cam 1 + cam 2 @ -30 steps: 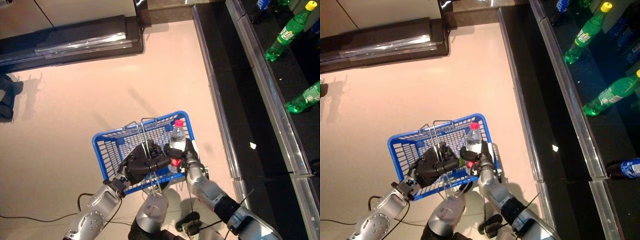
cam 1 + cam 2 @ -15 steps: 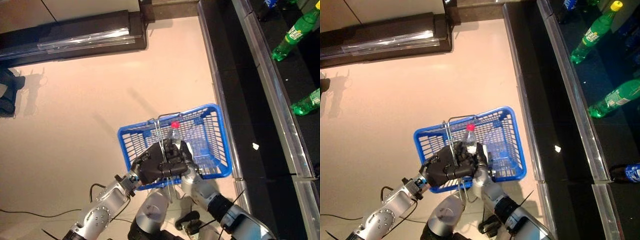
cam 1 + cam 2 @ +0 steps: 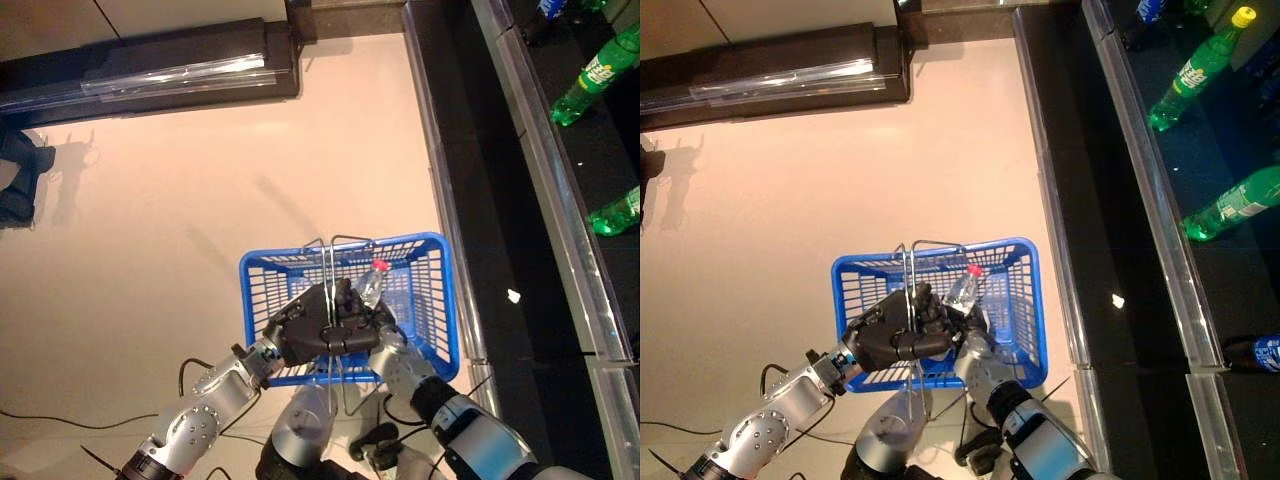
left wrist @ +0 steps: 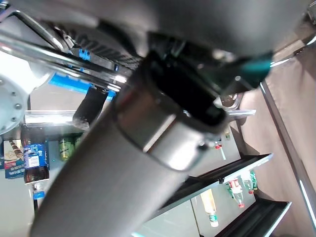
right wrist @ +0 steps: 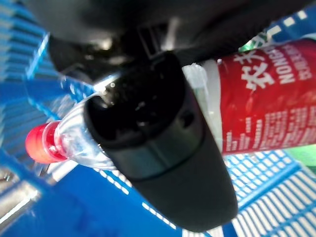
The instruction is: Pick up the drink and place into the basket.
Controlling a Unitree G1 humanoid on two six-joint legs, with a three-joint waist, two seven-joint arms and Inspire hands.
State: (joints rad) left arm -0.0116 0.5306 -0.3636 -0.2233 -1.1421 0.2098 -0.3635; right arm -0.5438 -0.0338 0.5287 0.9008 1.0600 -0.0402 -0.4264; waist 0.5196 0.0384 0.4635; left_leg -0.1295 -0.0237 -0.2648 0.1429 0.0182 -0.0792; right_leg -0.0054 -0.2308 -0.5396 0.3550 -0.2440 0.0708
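A blue wire-handled basket hangs over the pale floor. My left hand is shut on its two metal handles at the basket's near side. A clear drink bottle with a red cap and a red label leans tilted inside the basket, cap pointing to the far right. My right hand reaches in from below, its thumb curled over the bottle. The bottle's lower part is hidden behind both hands in the eye views.
A dark shelf unit with a metal rail runs along the right, holding green bottles and a blue-labelled bottle. A low dark platform lies at the far left. Open floor spreads to the left of the basket.
The bottle stood upright at the basket's near edge; it now leans over to the right, inside the basket. The basket has swung right and turned. The left hand still holds the handles.
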